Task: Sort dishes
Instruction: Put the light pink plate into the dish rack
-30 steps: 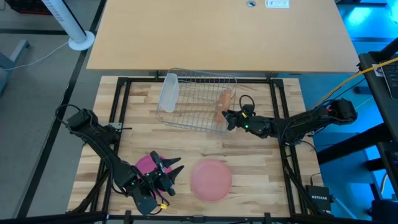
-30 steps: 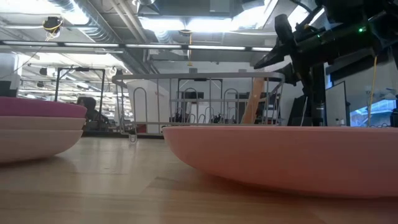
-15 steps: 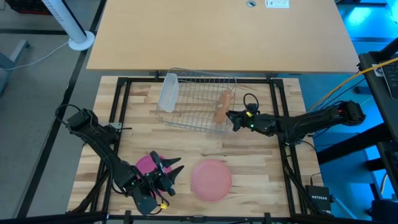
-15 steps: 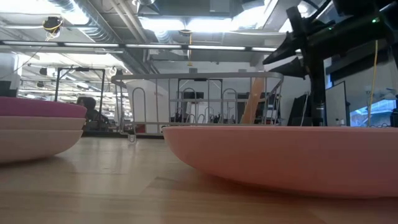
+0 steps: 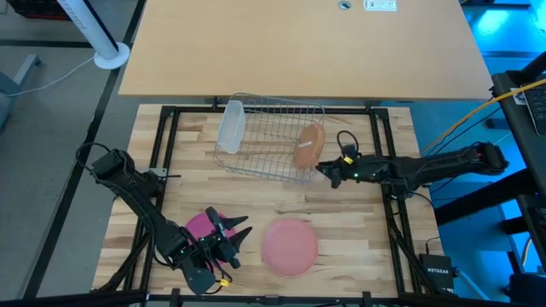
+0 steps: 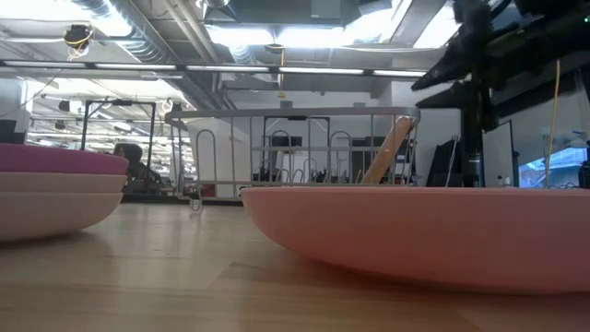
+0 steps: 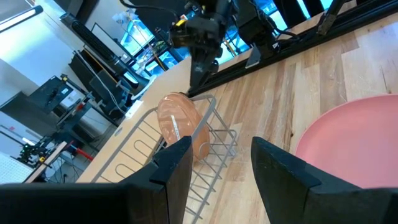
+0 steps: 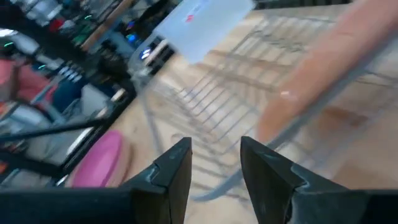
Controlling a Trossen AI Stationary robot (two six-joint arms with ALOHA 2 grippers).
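The tan-brown plate (image 5: pixel 309 147) leaned tilted inside the wire rack (image 5: pixel 264 128), at its right end. The right gripper (image 5: pixel 327 170) was just beside the rack, its fingers apart and holding nothing. The left gripper (image 5: pixel 235 232) waited near the magenta plate (image 5: pixel 199 223), also parted and empty. The pale pink plate (image 5: pixel 289 246) lay flat on the table (image 5: pixel 341 222). These plates looked light, stiff and a little slippery, so probably the thin rim is the best place to pinch.

Bare table (image 5: pixel 341 217) lies open between the wire rack (image 5: pixel 264 145) and peach plate (image 5: pixel 289 246), seemingly unobstructed.
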